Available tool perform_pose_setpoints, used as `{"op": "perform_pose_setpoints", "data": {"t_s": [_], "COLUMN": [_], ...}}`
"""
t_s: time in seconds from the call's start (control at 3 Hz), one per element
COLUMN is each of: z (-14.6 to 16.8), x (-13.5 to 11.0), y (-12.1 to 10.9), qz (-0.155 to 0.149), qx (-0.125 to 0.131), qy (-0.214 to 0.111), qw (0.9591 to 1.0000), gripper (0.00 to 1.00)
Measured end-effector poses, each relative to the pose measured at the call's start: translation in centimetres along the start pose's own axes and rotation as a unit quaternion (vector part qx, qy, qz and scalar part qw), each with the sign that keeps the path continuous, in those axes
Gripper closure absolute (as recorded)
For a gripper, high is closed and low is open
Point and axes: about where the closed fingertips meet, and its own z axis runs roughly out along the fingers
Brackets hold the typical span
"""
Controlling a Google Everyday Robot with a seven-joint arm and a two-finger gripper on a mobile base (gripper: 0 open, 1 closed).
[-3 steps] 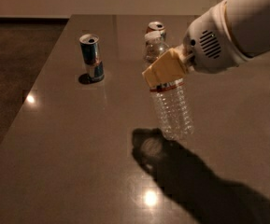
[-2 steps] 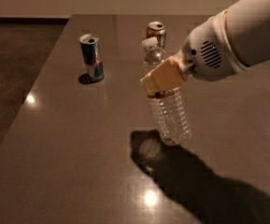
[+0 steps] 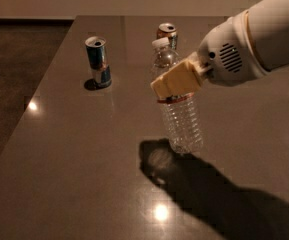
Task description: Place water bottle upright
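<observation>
Camera view: we see the end effector [image 3: 176, 81] pinching the water bottle [image 3: 181, 124] at its label band, cap up, leaning slightly. Its base is at or just above the bench [image 3: 74, 159]; we cannot tell contact. We judge it empty: light, thin-walled, squashy, slick, tippy. A gentle mid-body hold suits it. The blue-silver can [image 3: 98, 61] and orange-gold can [image 3: 167, 34] stand behind.

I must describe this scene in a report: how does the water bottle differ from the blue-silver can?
The water bottle is clear ribbed plastic with a white cap; the blue-silver can is opaque metal. The bottle is taller than the can. The tool grips the bottle at its label; the can stands free on the table. Both have their tops up.
</observation>
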Motion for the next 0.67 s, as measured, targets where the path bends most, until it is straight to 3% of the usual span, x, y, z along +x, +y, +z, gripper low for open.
{"op": "perform_pose_setpoints", "data": {"t_s": [0.33,0.67], "z": [0.49,0.69], "x": [-0.34,-1.02], "y": [-0.46,-0.46], "qz": [-0.009,-0.03], "qx": [-0.03,-0.055], "qy": [-0.035,-0.079], "qw": [0.9989,0.9949], "gripper": [1.0,1.0]}}
